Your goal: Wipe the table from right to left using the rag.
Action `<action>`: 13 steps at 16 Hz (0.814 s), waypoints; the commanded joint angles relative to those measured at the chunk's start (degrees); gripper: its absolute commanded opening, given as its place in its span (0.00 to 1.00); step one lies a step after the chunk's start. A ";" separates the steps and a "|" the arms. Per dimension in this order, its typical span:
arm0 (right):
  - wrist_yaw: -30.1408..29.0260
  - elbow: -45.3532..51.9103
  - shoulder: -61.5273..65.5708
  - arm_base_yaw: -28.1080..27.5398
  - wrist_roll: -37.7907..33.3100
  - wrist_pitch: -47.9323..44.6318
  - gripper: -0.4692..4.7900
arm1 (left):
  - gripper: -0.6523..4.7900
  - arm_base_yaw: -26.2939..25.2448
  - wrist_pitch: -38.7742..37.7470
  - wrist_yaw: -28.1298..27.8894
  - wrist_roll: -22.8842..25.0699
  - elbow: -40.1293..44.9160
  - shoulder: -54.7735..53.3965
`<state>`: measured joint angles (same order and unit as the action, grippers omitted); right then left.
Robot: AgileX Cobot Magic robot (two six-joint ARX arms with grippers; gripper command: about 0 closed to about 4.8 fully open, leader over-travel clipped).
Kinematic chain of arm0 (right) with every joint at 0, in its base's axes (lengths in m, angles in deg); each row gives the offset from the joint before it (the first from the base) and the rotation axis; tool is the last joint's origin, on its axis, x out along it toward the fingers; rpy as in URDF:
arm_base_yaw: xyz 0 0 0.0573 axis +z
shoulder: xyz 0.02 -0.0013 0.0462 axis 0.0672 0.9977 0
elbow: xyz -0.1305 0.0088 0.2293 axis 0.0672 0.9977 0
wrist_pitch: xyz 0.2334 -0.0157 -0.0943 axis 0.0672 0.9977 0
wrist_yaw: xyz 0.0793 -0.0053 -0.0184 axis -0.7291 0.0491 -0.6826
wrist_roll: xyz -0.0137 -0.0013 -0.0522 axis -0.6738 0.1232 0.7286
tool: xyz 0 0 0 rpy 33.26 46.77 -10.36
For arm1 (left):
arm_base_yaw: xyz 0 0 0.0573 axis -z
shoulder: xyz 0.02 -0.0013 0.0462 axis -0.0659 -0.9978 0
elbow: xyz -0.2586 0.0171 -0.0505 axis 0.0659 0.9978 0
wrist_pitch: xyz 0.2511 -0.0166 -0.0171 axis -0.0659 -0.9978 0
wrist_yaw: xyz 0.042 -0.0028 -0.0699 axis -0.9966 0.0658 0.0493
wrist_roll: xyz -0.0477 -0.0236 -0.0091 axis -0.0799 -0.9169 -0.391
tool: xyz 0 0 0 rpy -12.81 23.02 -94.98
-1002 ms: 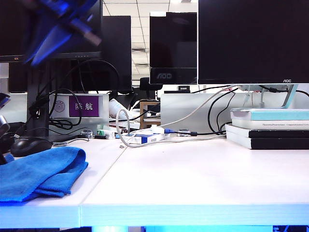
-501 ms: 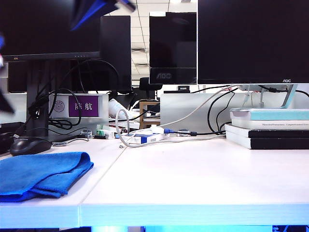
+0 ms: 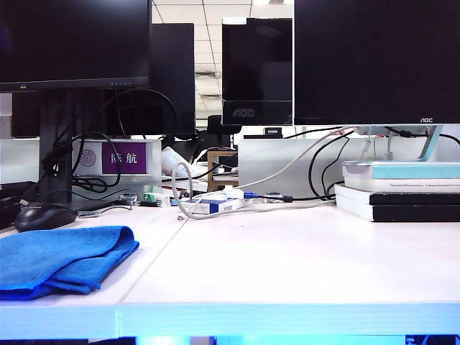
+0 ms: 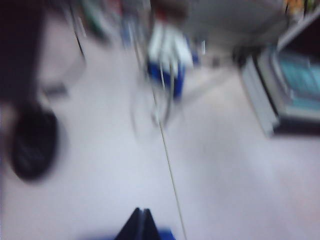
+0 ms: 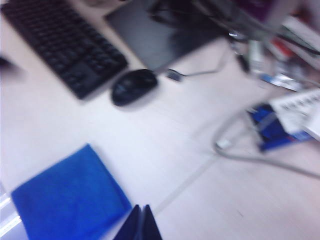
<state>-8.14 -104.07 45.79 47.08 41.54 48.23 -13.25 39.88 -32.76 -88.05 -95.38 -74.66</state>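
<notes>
Both grippers, left [image 4: 140, 226] and right [image 5: 140, 223], hung closed and empty above the table [image 3: 287, 266]; the rag [image 3: 61, 260] lay released at the left end, so a clean retreat meant rising clear without snagging it.

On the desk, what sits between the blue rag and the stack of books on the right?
Nothing: in the exterior view the table is bare between the rag and the stack of books, apart from the panel seam. Cables lie farther back.
</notes>
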 commanded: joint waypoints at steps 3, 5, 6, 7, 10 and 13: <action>9.29 -0.24 -11.96 -0.68 6.91 3.52 0.08 | 0.11 -0.07 3.23 -14.78 0.37 -2.86 15.98; 11.72 -0.24 -15.76 -0.83 8.35 2.05 0.08 | 0.11 -0.07 3.21 -19.23 2.05 -2.84 21.90; 11.10 -0.22 -18.43 -1.70 8.50 1.53 0.08 | 0.11 -0.09 2.36 -21.68 4.61 -2.78 26.67; 11.10 -0.15 -19.71 -1.95 8.50 1.66 0.08 | 0.11 -0.09 0.72 -22.69 6.12 -2.75 30.16; 11.10 2.75 -21.73 -2.01 8.37 1.84 0.08 | 0.11 -0.09 -2.86 -22.67 6.27 2.54 40.57; 9.46 12.09 -24.04 -1.95 5.27 1.01 0.08 | 0.11 -0.17 -1.38 -25.66 3.13 17.64 55.17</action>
<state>2.68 -93.71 23.13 45.11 48.47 50.59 -13.43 36.78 -56.85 -83.75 -79.97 -20.90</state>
